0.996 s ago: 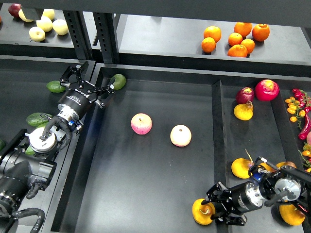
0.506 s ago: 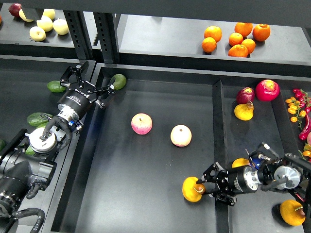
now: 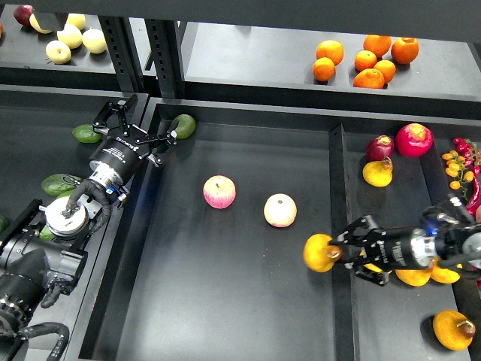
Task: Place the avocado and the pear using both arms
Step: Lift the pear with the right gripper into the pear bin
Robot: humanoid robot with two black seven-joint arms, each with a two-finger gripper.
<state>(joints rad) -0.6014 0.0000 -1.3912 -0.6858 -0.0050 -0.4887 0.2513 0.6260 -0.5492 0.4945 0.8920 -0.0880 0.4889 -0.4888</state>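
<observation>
At the left, the left gripper (image 3: pixel 167 140) sits unmoved at the far-left corner of the centre tray (image 3: pixel 225 316), its fingers spread and released; the dark avocado (image 3: pixel 183 125) lies just past them, inside that corner. Two pink-and-yellow apples (image 3: pixel 219 192) rest mid-tray. At the right, the right gripper (image 3: pixel 340 253) grasps the golden pear (image 3: pixel 319 253) and has carried it up and farther back over the tray's right edge (so placement looks close). The pear is clear of the tray floor, and the right arm is cut off at the frame edge.
</observation>
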